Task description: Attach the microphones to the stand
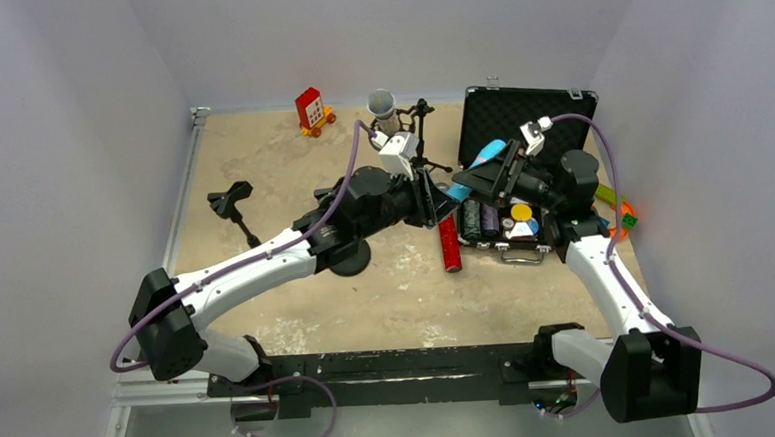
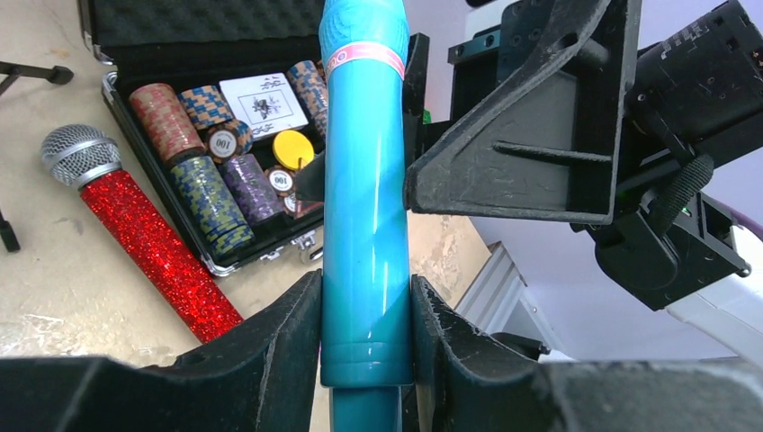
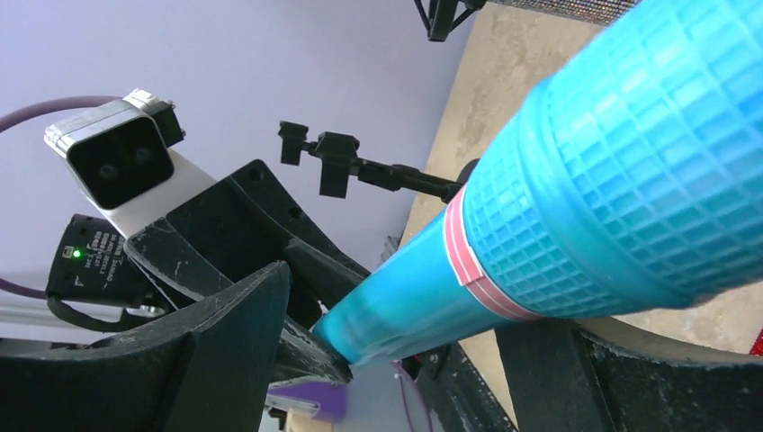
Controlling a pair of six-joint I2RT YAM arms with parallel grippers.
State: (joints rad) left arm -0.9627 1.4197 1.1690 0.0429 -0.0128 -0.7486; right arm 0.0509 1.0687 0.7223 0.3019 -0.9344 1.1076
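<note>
**Item:** light blue microphone, held off the worktop between both arms, near the red-glitter microphone that lies beside the chip case.

**Grip:** the left gripper pinches the handle close to its tail. The right gripper is closing on mid-handle, below the pink band.

**Handling, judged:** light and rigid, with a glossy plastic barrel that is probably slippery. The ribbed head gives more purchase but should sit clear of the stand clip.

**Best hold:** the plain handle.

Chip case and red microphone crowd the right; the blue microphone, held mid-air, bars the middle. Front tabletop lies open.
</note>
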